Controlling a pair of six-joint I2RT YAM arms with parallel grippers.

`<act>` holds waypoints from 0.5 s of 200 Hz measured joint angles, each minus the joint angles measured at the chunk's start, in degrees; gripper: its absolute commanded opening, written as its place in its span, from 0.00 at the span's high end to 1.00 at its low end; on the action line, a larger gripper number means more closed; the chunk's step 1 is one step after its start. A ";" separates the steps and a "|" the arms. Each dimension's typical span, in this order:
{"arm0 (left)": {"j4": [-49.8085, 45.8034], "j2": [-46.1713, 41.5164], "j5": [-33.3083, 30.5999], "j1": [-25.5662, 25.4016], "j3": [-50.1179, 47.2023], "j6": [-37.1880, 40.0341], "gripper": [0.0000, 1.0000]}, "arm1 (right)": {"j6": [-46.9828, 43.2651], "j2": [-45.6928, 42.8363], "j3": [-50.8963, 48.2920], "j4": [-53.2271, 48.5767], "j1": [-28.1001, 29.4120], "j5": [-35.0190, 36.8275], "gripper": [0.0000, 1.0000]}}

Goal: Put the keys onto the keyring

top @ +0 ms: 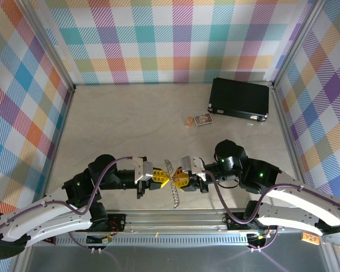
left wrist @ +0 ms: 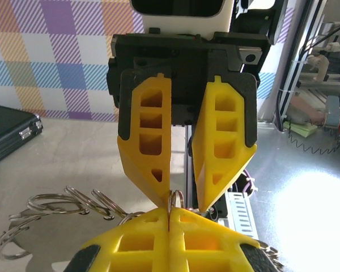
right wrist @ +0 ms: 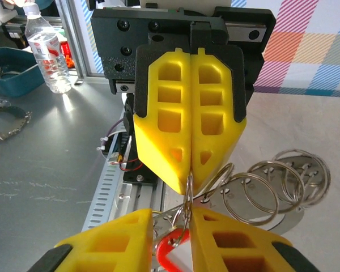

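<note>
Left gripper (top: 165, 181) and right gripper (top: 178, 180) are tip to tip at the near edge of the tabletop (top: 130, 124). Left fingers (right wrist: 164, 141) are pressed flat together, pinching one silver loop of the keyring (right wrist: 272, 181) at the tips. The other rings fan out sideways. Right fingers (left wrist: 150, 141) are narrowly apart, straddling that same loop. Key (right wrist: 169, 256): its red head sits in the gap between the right fingers, right against the loop. Can't tell if the fingers touch it, or if it's threaded on. Black case (top: 239, 97) and small card (top: 203, 119) are at the far right, well apart from the action.
</note>
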 measured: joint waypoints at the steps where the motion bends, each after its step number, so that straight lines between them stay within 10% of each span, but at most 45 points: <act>1: 0.09 -0.02 0.00 0.00 -0.02 0.00 1.00 | 0.04 0.00 -0.02 0.02 0.00 -0.04 0.77; 100: 7.50 -0.83 1.77 0.00 -4.31 -3.26 1.00 | 1.86 -0.70 -1.90 2.80 -0.02 0.74 0.97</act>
